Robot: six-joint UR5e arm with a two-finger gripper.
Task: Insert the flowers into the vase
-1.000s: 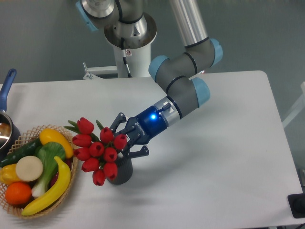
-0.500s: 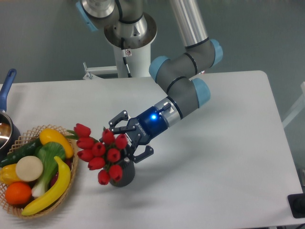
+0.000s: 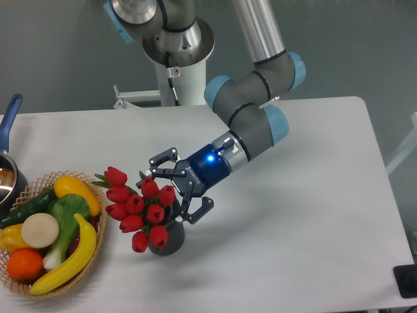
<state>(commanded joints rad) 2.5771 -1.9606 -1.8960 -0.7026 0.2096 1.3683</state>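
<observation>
Flowers [image 3: 139,210]: a bunch of red tulips, stems down in the vase [image 3: 168,236], heads leaning left toward the wicker basket [image 3: 98,222] of toy fruit, long axis tilted away from your gripper [image 3: 177,186]. They sit just left of and below the fingertips. Change since half a second ago: your gripper's fingers have spread wider and drawn slightly off the bunch; nothing is held. Arm: reaches down-left from its base, wrist angled low over the white table [image 3: 306,195].
</observation>
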